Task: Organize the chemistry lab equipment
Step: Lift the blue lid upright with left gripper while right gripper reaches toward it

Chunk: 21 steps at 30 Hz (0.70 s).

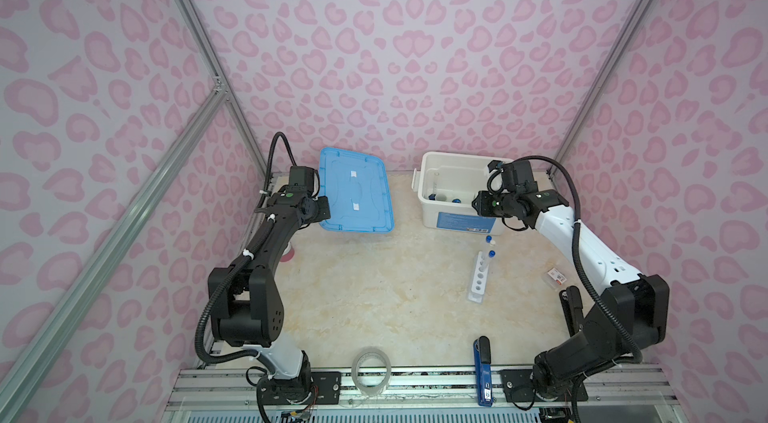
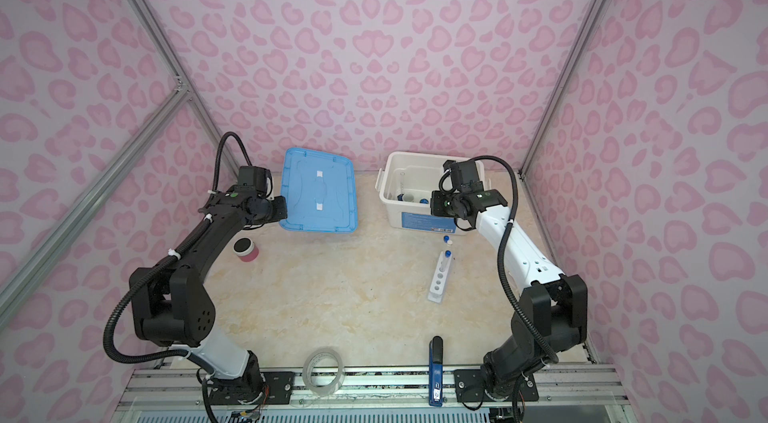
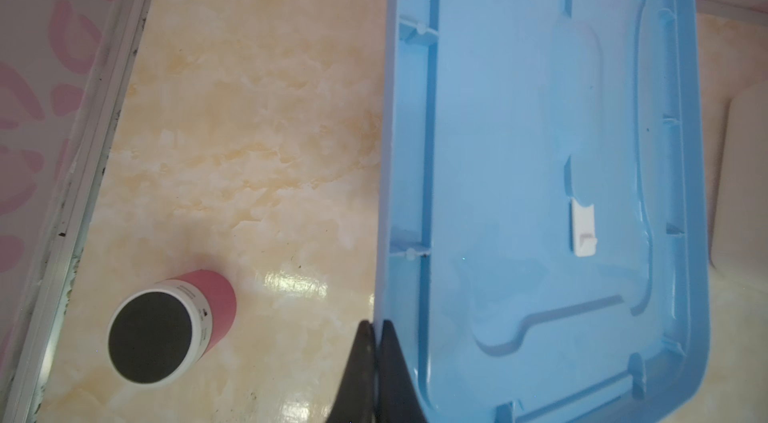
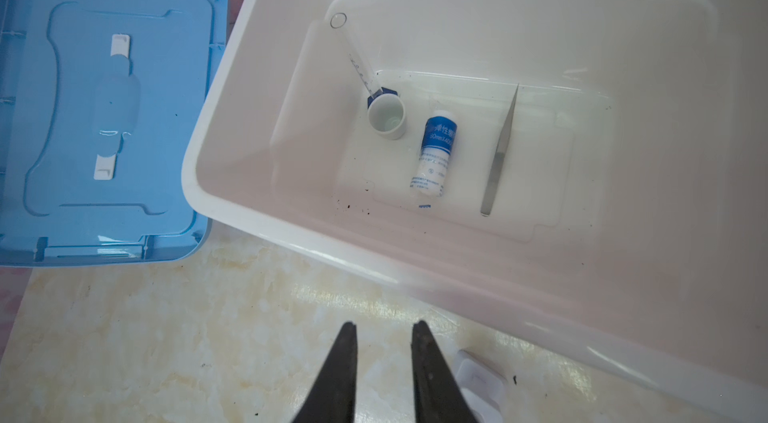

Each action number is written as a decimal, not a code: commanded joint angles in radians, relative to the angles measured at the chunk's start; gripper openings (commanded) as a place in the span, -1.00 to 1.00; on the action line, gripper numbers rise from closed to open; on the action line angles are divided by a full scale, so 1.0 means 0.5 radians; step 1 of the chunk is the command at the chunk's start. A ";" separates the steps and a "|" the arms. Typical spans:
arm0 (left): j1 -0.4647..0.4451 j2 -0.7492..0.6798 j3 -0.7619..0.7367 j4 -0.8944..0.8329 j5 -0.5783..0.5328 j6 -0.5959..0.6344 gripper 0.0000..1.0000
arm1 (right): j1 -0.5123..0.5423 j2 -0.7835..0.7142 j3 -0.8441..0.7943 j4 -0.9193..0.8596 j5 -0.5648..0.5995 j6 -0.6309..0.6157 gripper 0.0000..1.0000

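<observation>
Left fingers (image 3: 392,362) pinch the rim of the translucent blue plastic lid (image 3: 519,151). Right fingers (image 4: 343,367) stand apart, empty, over the marbled desk (image 4: 166,338), half hiding a white five-hole rack (image 4: 478,375).

The cream marbled table (image 1: 374,296) carries a white bin (image 1: 428,213), a pink jar (image 2: 246,251), a white rack (image 1: 478,279), a capped tube (image 1: 489,240), a small packet (image 1: 556,275), a tape roll (image 1: 354,371) and a blue stapler (image 1: 483,371).

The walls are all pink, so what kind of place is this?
Probably a robot practice booth, not a real lab: left arm and right arm mounted on a rail, pink walls on a metal frame, a test-tube rack.
</observation>
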 commanded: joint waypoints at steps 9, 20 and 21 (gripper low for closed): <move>0.014 -0.471 -0.056 0.055 0.320 0.128 -0.93 | -0.007 -0.151 -0.189 0.411 -0.521 0.005 -0.06; 0.015 -0.807 -0.226 0.128 0.702 0.223 -0.93 | -0.012 -0.187 -0.238 0.934 -1.260 0.153 0.32; 0.015 -0.823 -0.234 0.132 0.731 0.228 -0.93 | -0.012 -0.178 -0.244 1.005 -1.325 0.191 0.35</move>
